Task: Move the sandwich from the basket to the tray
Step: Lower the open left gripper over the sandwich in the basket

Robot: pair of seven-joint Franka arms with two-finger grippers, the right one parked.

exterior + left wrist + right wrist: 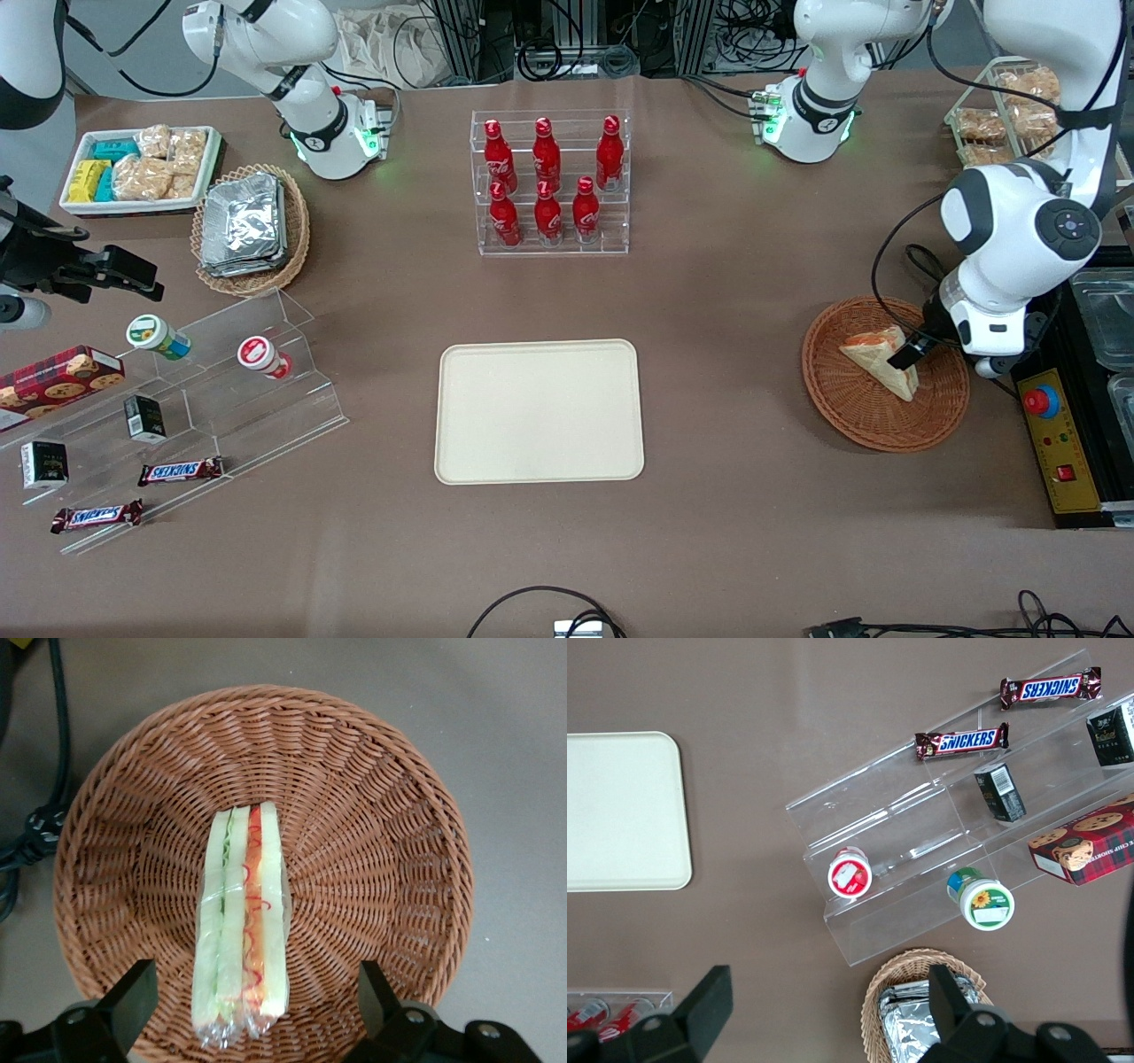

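Claw (252, 1010) gapes wide astride sandwich (241, 930) in basket (390, 815); wrist view reveals fillings.

The basket (390, 815) is rough woven wicker, reddish-brown and matt. The sandwich (241, 921) sits in glossy clear film, seemingly plastic. The tray (539, 410) looks smooth, matt cream plastic. The gripper (252, 1014), low over the basket, has matt black fingers (133, 997). The table (726, 266) is dull brown, perhaps cloth.

The front camera looks down from high up at the whole table. The left wrist camera looks straight down, close over the basket (266, 868), above the gripper (257, 1010), whose fingers sit wide apart. The right wrist camera looks down at the tray (620, 811), which the front view also shows.
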